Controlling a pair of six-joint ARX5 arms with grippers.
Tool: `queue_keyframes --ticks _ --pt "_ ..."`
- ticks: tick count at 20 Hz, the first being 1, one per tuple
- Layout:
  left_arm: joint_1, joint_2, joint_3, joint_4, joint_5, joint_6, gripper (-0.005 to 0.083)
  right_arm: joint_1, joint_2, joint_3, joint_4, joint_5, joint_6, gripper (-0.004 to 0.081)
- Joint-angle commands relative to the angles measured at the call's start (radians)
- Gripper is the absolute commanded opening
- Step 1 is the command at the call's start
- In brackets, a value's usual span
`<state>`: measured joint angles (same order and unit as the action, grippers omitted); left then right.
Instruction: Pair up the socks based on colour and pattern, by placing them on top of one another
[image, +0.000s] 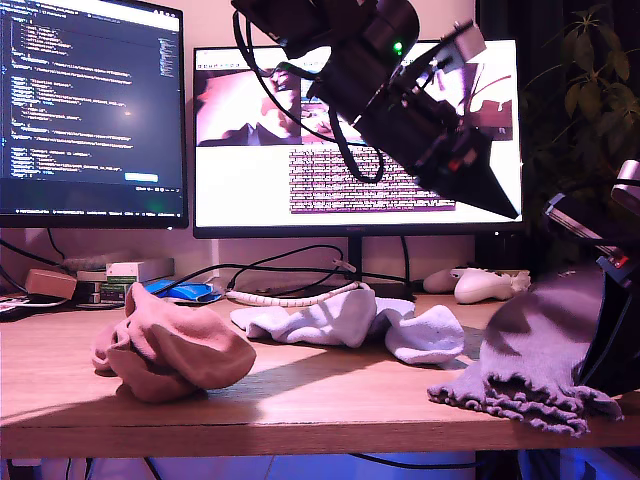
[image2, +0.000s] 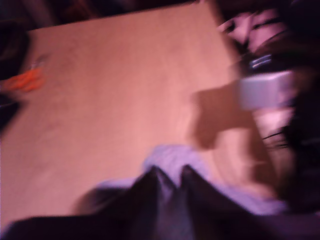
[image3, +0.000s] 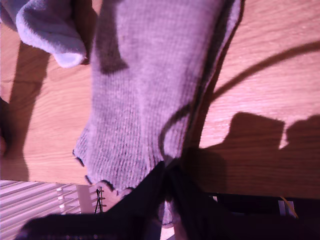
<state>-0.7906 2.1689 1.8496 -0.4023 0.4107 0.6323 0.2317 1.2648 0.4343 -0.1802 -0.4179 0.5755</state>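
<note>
Clamped on the frilled cuff edge of a grey-lavender ribbed knit sock (image3: 150, 100), the jaws of my second gripper (image3: 170, 172) sit pressed together with the fabric between them. That arm stands low at 3 o'clock in the exterior view, and the sock (image: 545, 350) drapes from it down onto the wooden desk (image: 330, 400), its wavy cuff spread along the desk's front edge.

My first gripper (image2: 170, 175) shows two dark tips close together with only a narrow slit; the first wrist view is badly blurred, so I cannot tell whether they grip anything. Its arm (image: 400, 90) hangs high at 12 o'clock in the exterior view, pointing down toward 4 o'clock, above a crumpled heap of pale-blue and white socks (image: 350, 325) at mid-desk. A lumpy pile of pink socks (image: 170, 350) lies at 8 o'clock, apart from the pale heap.
</note>
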Motion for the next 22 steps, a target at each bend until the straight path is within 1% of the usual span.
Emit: queue_keyframes --ticks 1,2,3,5,6,7,8,9,10,12,14,15,20,21,22 --pt "-0.002 0.035 0.035 -0.026 -0.055 -0.002 0.0106 0.009 0.000 -0.011 0.004 0.008 0.000 -0.0013" --pt "-0.002 0.035 0.060 -0.065 -0.077 -0.005 0.0012 0.009 0.000 -0.011 0.010 0.004 0.000 -0.0012" --pt "-0.001 0.035 0.084 -0.114 -0.093 -0.014 -0.0021 0.009 0.000 -0.010 0.023 -0.002 0.000 -0.0013" --pt "0.002 0.028 0.132 -0.213 -0.099 -0.032 -0.0019 0.009 0.000 -0.009 0.051 -0.044 0.001 0.0000" --pt "0.004 0.019 0.150 -0.256 -0.098 -0.034 -0.0019 0.009 0.000 -0.006 0.060 -0.080 0.001 0.0059" --pt "0.007 0.009 0.161 -0.293 -0.098 -0.045 -0.0019 0.009 0.000 -0.002 0.064 -0.103 0.001 0.0154" --pt "0.013 -0.003 0.164 -0.317 -0.098 -0.050 -0.0019 0.009 0.000 0.002 0.068 -0.108 0.000 0.0238" --pt "0.019 -0.018 0.164 -0.333 -0.098 -0.054 -0.0019 0.008 0.000 0.006 0.069 -0.107 -0.006 0.0286" --pt "0.027 -0.031 0.164 -0.346 -0.098 -0.057 -0.0019 0.008 0.000 0.014 0.062 -0.108 -0.022 0.0298" --pt "0.047 -0.051 0.164 -0.370 -0.096 -0.057 -0.0019 0.005 -0.006 0.037 -0.012 -0.134 -0.070 0.0300" --pt "0.073 -0.063 0.164 -0.409 -0.081 -0.066 -0.0019 0.006 -0.026 0.058 -0.079 -0.132 -0.130 0.0300" --pt "0.089 -0.067 0.164 -0.429 -0.070 -0.068 -0.0019 0.005 -0.044 0.064 -0.106 -0.132 -0.139 0.0300" --pt "0.163 -0.075 0.164 -0.505 -0.013 -0.129 -0.0019 -0.007 -0.199 0.072 -0.240 -0.119 -0.225 0.0297" --pt "0.174 -0.075 0.164 -0.526 -0.002 -0.136 -0.0019 -0.007 -0.223 0.072 -0.264 -0.119 -0.238 0.0284" --pt "0.183 -0.075 0.162 -0.546 0.004 -0.136 -0.0019 -0.007 -0.245 0.072 -0.279 -0.117 -0.254 0.0238"
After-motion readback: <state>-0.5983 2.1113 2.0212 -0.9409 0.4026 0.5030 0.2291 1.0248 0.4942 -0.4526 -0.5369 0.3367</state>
